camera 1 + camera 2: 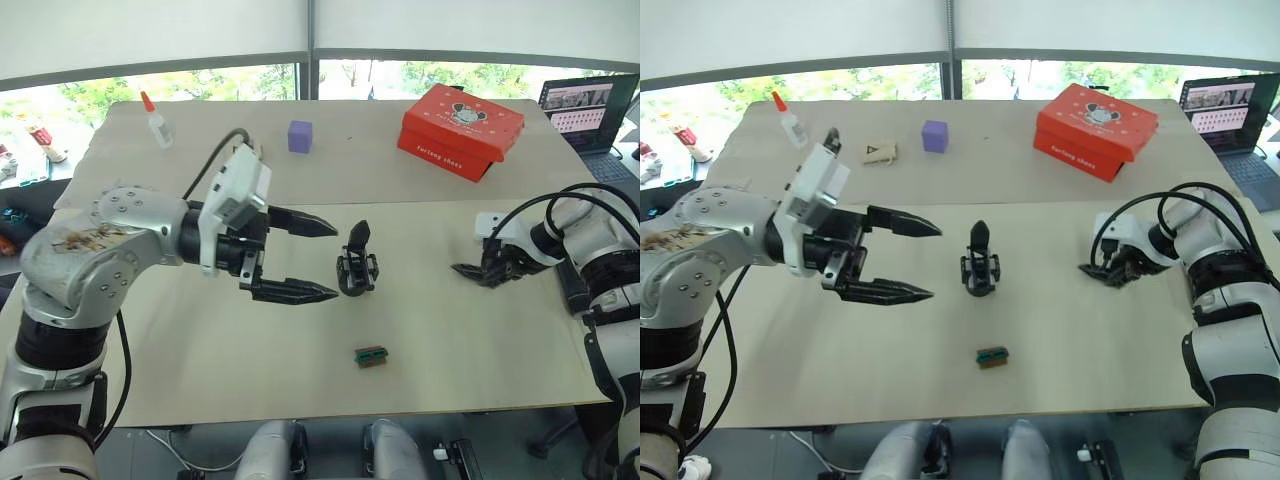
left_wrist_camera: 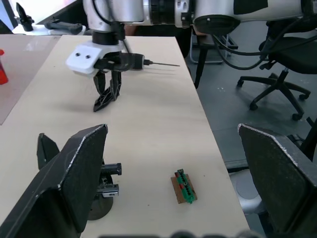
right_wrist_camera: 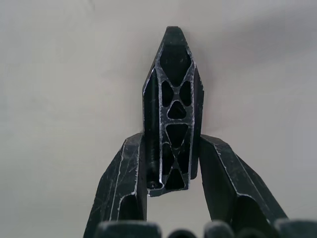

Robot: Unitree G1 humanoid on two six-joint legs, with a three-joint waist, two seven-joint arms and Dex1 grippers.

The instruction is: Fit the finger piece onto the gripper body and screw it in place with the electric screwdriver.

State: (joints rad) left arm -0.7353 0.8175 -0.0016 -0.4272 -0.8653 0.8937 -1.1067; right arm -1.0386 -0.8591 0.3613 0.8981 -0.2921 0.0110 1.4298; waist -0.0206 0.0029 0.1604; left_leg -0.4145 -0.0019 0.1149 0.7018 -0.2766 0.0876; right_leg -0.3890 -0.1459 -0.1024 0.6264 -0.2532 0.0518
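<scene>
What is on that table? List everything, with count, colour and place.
gripper body: one, black, upright at table centre
finger piece: one, black, between the right gripper's fingers
small block: one, green and brown, near edge, in front of the gripper body
box: one, red, far right
cube: one, purple, far middle
glue bottle: one, white with red tip, far left
tag: one, tan, left of the cube
laptop: one, dark, far right corner
table: one, beige
left gripper: black fingers, open, left of the gripper body
right gripper: black, shut on the finger piece, tips at the table on the right
</scene>
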